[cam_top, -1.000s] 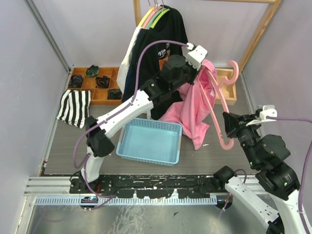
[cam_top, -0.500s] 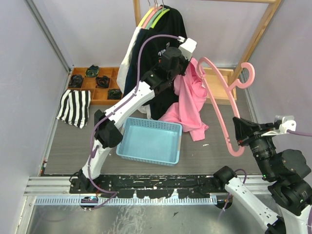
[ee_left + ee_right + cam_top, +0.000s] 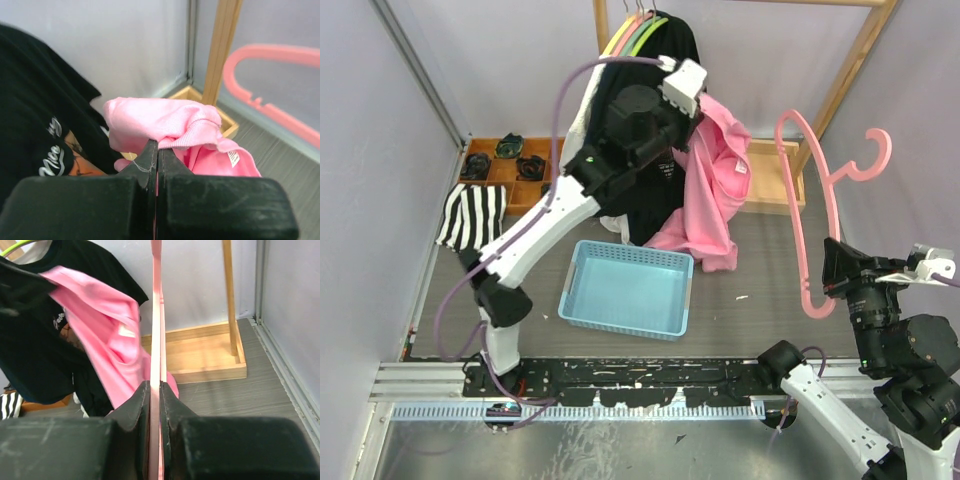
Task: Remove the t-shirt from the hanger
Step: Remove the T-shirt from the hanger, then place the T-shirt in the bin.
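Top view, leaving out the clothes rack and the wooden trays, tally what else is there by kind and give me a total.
Pink t-shirt: 1
Pink hanger: 1
Blue basket: 1
Striped cloth: 1
Total: 4

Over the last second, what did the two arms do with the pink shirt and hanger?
The left claw pulled the pink t-shirt back and leftward; the right claw swung the pink hanger rightward, clear of it. Both grips held; the blue basket stayed put.
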Robot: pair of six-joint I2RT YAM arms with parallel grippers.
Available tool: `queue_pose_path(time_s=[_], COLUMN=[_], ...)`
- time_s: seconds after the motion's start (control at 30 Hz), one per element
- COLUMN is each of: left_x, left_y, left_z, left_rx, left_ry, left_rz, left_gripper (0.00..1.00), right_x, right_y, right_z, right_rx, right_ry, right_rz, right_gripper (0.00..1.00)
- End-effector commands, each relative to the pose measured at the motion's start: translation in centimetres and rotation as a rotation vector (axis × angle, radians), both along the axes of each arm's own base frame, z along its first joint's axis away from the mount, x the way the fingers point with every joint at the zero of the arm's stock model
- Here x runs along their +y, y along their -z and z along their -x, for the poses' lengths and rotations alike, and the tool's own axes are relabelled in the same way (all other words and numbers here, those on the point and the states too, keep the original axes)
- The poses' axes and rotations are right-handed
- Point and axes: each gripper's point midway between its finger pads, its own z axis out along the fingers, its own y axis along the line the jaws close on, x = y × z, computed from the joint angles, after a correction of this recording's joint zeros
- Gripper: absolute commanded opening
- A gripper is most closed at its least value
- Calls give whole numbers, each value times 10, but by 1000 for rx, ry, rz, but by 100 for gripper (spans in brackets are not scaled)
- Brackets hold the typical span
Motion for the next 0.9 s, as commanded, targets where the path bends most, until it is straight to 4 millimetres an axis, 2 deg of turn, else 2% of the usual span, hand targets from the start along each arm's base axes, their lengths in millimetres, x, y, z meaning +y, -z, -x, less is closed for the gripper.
queue_pose_path(time_s=[0.0,0.2,0.43,0.63,0.87], left_x=[40,85,129,156,173], left_y=[-110,-172,-222,-247,-259], left_z=[44,80,119,148,163], left_rx=[-164,-249,-328,-364,-382], left_ry=[29,23,30,56,59], left_rz=[175,278,367,420,437], left_gripper=[0,0,0,0,0], right_x=[-12,-6,0,5,9], right_y=[-11,-6,-3,-1,0], right_z=[-1,-5,-10,-14,-17], right_rx=[-38,-18,-7,1,9], right_ry=[72,55,38,24,12], right_rz=[-50,-42,-33,-29,-27], right_gripper=[1,1,1,1,1])
